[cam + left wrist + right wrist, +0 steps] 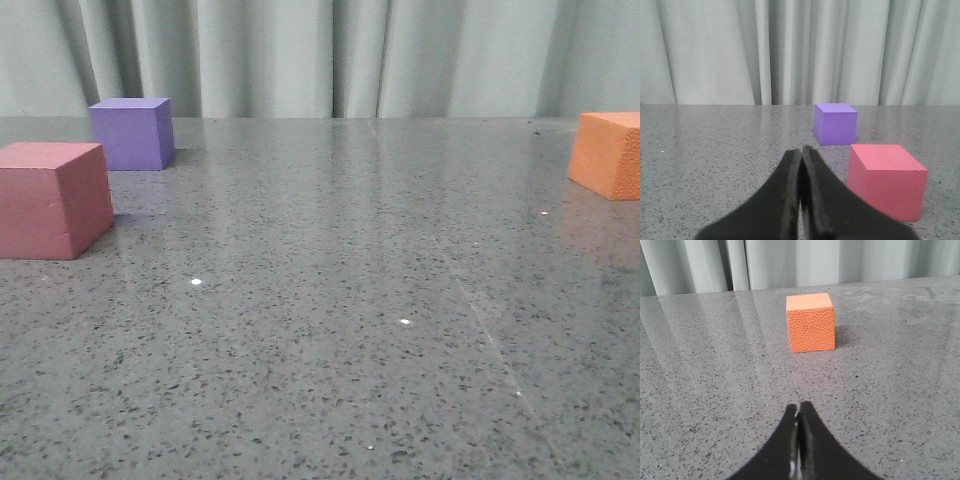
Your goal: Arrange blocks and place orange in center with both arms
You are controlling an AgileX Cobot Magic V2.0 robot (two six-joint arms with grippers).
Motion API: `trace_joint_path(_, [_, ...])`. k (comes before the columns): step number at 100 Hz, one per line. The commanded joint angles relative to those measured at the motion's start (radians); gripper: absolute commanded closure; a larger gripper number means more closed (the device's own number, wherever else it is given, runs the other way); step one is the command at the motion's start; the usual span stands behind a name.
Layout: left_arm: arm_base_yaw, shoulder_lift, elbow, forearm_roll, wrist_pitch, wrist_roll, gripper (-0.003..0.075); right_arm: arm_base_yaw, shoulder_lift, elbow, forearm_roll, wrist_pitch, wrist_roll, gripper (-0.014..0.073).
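The middle of the tabletop [340, 300] lies open from the near edge back to the curtain [300, 55], wide enough for a gripper to cross either way. On the left side stand the pink-red cube [52, 198] and, just behind it and apart from it, the purple cube [131, 132]. At the far right edge sits the orange cube [609, 153], with bare surface all around it.
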Motion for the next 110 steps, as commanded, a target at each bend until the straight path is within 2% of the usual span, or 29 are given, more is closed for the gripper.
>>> trace_joint_path(1, [0.002, -0.033, 0.055, -0.002, -0.077, -0.002, 0.0739, -0.005, -0.019, -0.014, 0.003, -0.079, -0.008, 0.0662])
trace_joint_path(70, [0.002, -0.033, 0.055, -0.002, -0.077, -0.002, 0.0739, -0.005, -0.019, -0.014, 0.003, -0.081, -0.008, 0.0662])
trace_joint_path(94, [0.002, -0.033, 0.055, -0.002, -0.077, -0.002, 0.0739, -0.005, -0.019, -0.032, 0.003, -0.232, -0.008, 0.0662])
trace_joint_path(102, [0.002, -0.033, 0.055, -0.002, -0.077, -0.002, 0.0739, -0.005, -0.014, -0.082, 0.003, -0.173, -0.008, 0.0662])
trace_joint_path(110, [0.002, -0.033, 0.055, -0.002, -0.077, -0.002, 0.0739, -0.005, 0.006, -0.161, 0.003, -0.036, -0.008, 0.0662])
